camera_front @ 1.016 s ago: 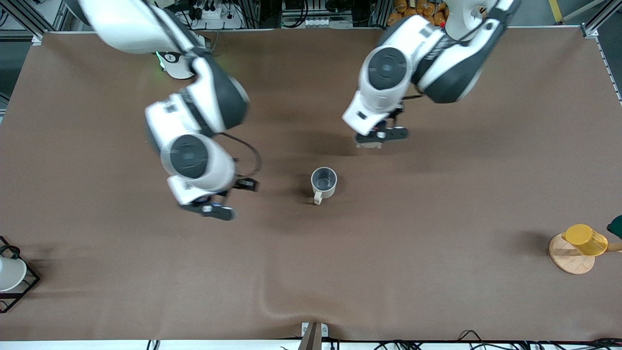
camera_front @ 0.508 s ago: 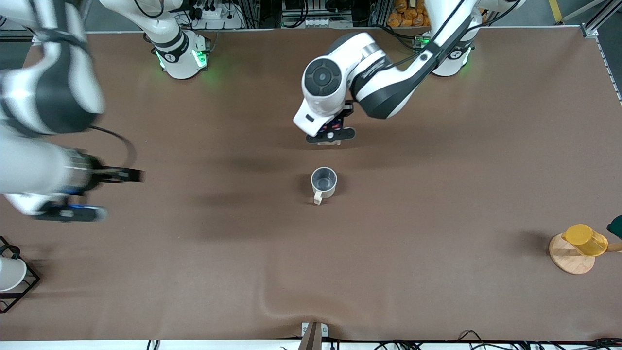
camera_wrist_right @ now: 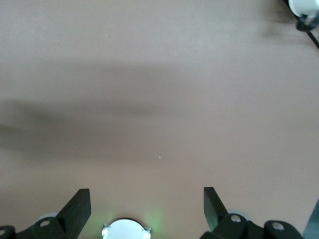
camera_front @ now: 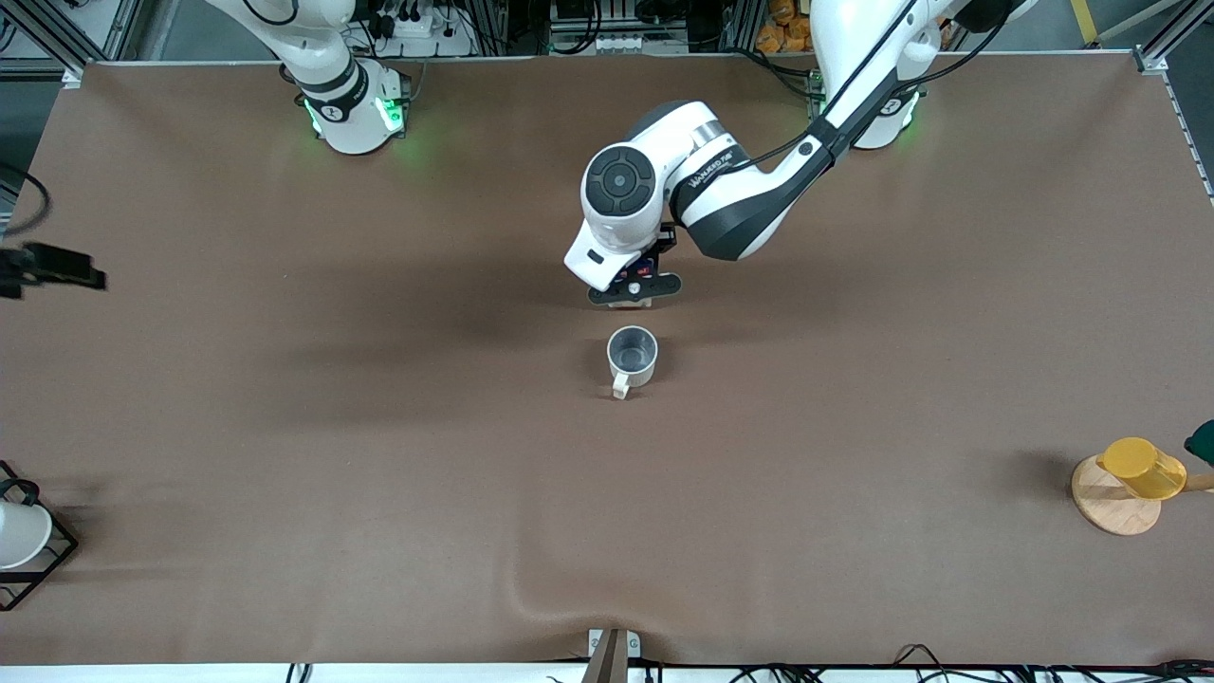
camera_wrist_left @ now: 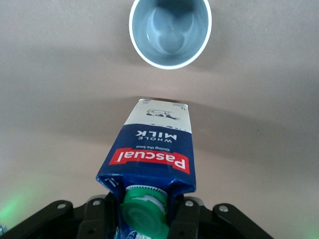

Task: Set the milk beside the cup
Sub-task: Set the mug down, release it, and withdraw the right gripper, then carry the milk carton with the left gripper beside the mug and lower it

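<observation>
The left hand [camera_front: 634,294] grips the milk [camera_wrist_left: 149,149] by its capped top, over the counter [camera_front: 854,379] beside the cup [camera_front: 633,356]. The right hand [camera_wrist_right: 147,206] hangs spread wide, holding nothing.

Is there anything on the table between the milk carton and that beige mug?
Nothing: the left wrist view shows only bare brown table between the milk carton, held by the left hand, and the mug.

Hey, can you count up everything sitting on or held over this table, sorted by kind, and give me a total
Cups: 4, the beige cup, the yellow cup, the white cup, the dark green cup
Milk cartons: 1, the milk, held in the left end effector
Wooden discs: 1
Wire racks: 1
Total: 7
</observation>
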Robot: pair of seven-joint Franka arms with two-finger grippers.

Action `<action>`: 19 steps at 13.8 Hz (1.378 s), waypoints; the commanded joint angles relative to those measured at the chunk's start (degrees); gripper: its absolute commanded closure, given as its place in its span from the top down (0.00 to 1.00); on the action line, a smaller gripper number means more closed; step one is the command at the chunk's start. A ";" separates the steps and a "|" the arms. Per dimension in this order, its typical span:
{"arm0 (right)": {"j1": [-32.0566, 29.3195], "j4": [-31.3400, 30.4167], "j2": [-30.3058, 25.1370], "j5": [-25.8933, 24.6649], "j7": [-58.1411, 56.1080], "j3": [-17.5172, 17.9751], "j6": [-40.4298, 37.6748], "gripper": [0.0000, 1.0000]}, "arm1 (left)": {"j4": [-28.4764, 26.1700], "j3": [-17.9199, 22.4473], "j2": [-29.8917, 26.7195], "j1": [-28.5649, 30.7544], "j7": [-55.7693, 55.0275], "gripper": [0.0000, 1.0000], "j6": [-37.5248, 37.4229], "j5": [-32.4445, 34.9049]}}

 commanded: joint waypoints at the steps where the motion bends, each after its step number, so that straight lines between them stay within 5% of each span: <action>1: -0.72 -3.03 -2.84 0.93 -3.85 -2.20 0.61 1.00 | 1.29 0.05 0.38 -0.34 -1.07 0.38 -0.19 1.95; 6: 14.40 -3.21 -2.76 5.39 -3.95 -18.55 3.68 1.00 | 1.30 0.05 1.61 0.02 -0.19 0.38 1.12 4.32; 19: 18.37 -6.46 -4.60 5.94 -4.21 -18.40 10.72 1.00 | 1.38 1.54 3.28 -0.07 1.30 0.42 4.82 4.94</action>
